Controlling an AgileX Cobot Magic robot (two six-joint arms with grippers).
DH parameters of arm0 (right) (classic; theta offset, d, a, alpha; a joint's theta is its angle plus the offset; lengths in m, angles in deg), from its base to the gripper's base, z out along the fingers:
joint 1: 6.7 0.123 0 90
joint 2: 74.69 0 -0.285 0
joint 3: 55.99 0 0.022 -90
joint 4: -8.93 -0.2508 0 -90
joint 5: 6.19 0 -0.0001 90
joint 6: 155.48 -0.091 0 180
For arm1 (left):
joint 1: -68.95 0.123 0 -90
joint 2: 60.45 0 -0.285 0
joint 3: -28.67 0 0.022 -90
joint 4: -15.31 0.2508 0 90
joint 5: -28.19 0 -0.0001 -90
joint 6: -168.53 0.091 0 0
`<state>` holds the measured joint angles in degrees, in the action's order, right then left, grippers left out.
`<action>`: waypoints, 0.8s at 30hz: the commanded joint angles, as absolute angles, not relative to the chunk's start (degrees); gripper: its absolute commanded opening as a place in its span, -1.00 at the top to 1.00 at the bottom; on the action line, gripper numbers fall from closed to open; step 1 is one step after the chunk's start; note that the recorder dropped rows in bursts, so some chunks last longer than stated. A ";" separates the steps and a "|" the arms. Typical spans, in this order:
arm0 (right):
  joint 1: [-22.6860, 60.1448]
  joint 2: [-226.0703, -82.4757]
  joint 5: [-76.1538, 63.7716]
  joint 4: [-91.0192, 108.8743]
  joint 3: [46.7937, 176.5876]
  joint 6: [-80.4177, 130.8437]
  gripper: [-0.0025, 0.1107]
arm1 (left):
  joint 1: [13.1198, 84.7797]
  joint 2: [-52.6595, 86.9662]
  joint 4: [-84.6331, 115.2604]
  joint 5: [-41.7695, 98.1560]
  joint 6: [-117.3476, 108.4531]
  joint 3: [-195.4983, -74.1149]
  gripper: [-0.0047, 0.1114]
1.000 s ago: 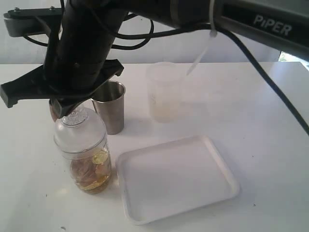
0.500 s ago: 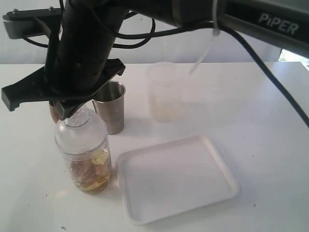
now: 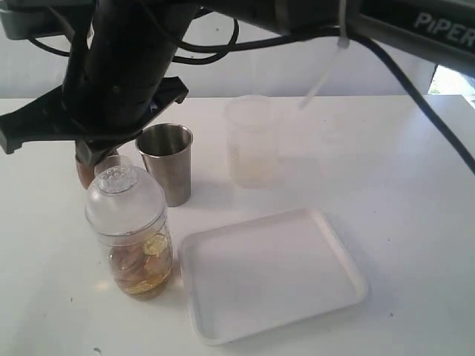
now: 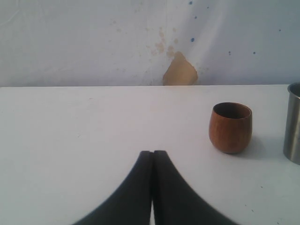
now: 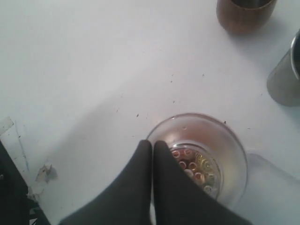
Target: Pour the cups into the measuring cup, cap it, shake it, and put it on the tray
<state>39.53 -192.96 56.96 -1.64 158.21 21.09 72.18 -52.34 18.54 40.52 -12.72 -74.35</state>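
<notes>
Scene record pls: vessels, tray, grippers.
measuring cup: capped, upright on table beside tray, yellow-brown pieces inside
tray: measuring cup not yet on it
steel tumbler: upright, behind measuring cup
wooden cup: upright, beside steel tumbler
frosted cup: upright, apart from the others
left gripper: shut, holding nothing
right gripper: shut, above the measuring cup's cap

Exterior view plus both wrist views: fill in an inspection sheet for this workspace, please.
Surface: white table, a few dark specks.
Job's things: measuring cup capped, upright, brownish contents, beside the tray, not on it; steel tumbler and wooden cup upright on the table.
Clutter: frosted cup behind the tray.
Claws: left claw shut, empty; right claw shut, empty, above the measuring cup.
Cables: black cables looped at the top of the exterior view; white zip tie hanging.
Surroundings: wall with a tan patch.
</notes>
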 commanded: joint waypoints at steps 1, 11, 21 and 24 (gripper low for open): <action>39.53 -191.65 56.55 -1.34 158.09 21.73 0.96 | 71.83 -52.66 18.77 39.90 -12.72 -74.11 0.92; 39.53 -191.03 63.77 4.81 157.97 21.09 0.96 | 71.83 -52.66 18.77 39.90 -12.72 -74.11 0.92; 39.53 -192.47 63.77 3.43 157.97 20.87 0.96 | 71.83 -52.66 18.77 39.90 -12.72 -74.11 0.92; 39.53 -192.62 63.77 3.21 157.97 20.87 0.96 | 71.83 -52.66 18.77 39.90 -12.72 -74.11 0.92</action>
<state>39.53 -192.45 63.57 3.74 158.21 20.99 72.18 -52.34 18.54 40.52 -12.72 -74.35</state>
